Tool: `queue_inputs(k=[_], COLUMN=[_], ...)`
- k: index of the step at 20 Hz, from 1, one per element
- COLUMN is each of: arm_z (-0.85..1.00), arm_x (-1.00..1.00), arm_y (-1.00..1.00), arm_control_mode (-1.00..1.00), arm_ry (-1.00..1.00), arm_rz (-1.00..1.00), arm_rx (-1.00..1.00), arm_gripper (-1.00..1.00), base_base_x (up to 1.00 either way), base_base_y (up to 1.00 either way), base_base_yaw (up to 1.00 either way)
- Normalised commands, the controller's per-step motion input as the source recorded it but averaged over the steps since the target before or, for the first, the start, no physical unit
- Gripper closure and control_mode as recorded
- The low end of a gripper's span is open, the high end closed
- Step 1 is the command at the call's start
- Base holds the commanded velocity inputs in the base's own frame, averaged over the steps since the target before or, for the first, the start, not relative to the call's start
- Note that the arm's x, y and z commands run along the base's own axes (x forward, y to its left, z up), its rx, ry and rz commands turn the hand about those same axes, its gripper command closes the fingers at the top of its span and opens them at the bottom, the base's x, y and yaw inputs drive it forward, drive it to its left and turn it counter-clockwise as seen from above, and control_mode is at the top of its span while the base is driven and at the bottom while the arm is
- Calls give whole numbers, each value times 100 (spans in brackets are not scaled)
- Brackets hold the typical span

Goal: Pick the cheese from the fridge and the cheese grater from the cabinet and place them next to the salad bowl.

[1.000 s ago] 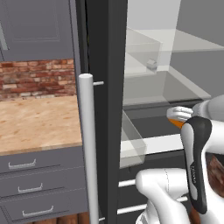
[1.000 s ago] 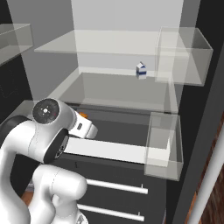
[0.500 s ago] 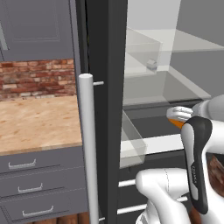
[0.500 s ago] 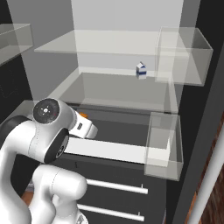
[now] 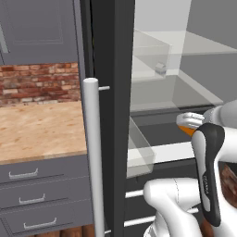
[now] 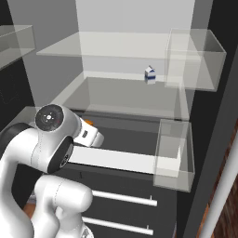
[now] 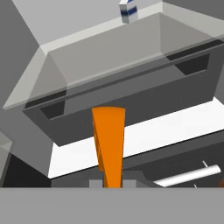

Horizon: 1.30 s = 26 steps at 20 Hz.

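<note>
My gripper (image 7: 113,183) is shut on the cheese (image 7: 109,140), an orange wedge that sticks up between the fingertips in the hand view. It hangs inside the open fridge (image 6: 121,97), just in front of the lower glass shelf. A sliver of the cheese (image 5: 187,131) peeks out under the white hand in the left base view, and the same orange edge (image 6: 88,122) shows in the right base view. The fridge door's silver bar handle (image 5: 92,152) stands at my left. A grey wall cabinet (image 5: 37,28) hangs shut above the counter. The cheese grater and the salad bowl are out of view.
A small white-and-blue carton (image 6: 149,74) stands on the lower glass shelf. Clear door bins (image 6: 174,153) line the fridge's right side. Drawer fronts with white bar handles (image 6: 123,197) sit below. A wooden counter (image 5: 41,129) with grey drawers (image 5: 32,194) lies left of the fridge.
</note>
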Motion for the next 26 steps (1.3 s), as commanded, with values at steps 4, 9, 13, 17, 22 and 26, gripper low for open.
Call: queue_inputs(k=[4, 9, 13, 17, 22, 26], arm_z=[0, 0, 0, 0, 0, 0], arm_x=[0, 0, 0, 0, 0, 0], arm_y=[0, 0, 0, 0, 0, 0], arm_control_mode=[-100, -100, -100, 100, 100, 100], arm_ry=[0, 0, 0, 0, 0, 0], arm_rz=[0, 0, 0, 0, 0, 0], arm_rx=[0, 0, 0, 0, 0, 0], arm_gripper=[100, 100, 100, 100, 100, 100], base_base_x=[0, 0, 0, 0, 0, 0], base_base_y=[0, 0, 0, 0, 0, 0], base_base_yaw=[0, 0, 0, 0, 0, 0])
